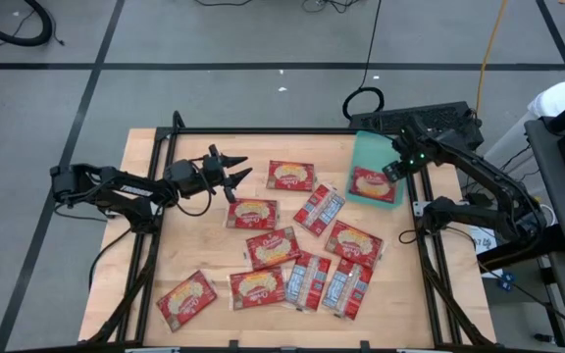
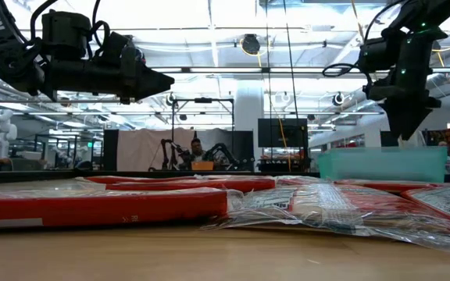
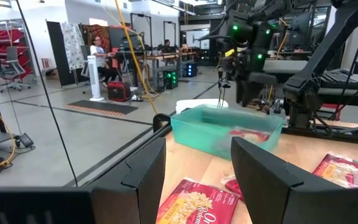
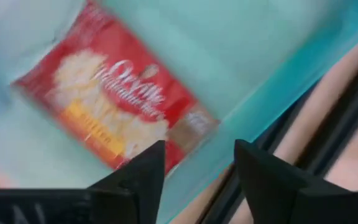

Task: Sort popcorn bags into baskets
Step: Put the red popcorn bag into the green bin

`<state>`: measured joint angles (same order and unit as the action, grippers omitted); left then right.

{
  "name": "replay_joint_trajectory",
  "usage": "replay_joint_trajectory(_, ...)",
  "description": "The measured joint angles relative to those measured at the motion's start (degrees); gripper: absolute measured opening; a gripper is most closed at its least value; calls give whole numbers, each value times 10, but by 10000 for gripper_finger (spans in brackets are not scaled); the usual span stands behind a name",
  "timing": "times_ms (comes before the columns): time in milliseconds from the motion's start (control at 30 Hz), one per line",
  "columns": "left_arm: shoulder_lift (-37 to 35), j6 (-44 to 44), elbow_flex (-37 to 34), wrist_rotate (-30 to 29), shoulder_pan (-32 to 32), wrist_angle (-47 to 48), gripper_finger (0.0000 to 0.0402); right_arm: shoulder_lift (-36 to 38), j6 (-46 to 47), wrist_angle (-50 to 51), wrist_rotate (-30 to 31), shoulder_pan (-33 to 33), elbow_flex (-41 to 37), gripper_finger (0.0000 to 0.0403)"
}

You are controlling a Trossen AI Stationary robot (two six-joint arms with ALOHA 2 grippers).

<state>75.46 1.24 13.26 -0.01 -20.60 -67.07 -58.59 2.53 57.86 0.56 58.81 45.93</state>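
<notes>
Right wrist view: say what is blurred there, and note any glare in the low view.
Right wrist view: the popcorn bag in the teal tray is smeared by motion blur. Low view: bright ceiling lights wash out the top; near packets look soft.

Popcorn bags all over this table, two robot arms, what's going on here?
The robot is sorting popcorn bags into a teal basket at the table's far right corner. The right gripper hangs over the basket, open and empty, with one popcorn bag lying inside below it. The left gripper hovers open above the table's far left area, holding nothing. About ten more bags, such as this one, lie scattered on the wooden table, unsorted.
</notes>
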Motion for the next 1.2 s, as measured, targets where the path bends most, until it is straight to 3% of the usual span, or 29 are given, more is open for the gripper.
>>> replay_joint_trajectory(233,0,2,1,0,-4,0,184,-1,68,-41,3,-16,0,200)
replay_joint_trajectory(467,0,-3,26,0,-7,1,184,-67,127,-190,-36,-119,1,166)
replay_joint_trajectory(733,0,0,62,0,-7,82,184,-213,122,-211,23,-131,1,104)
replay_joint_trajectory(1200,0,-2,63,0,-6,100,184,-273,117,-210,23,-159,2,56)
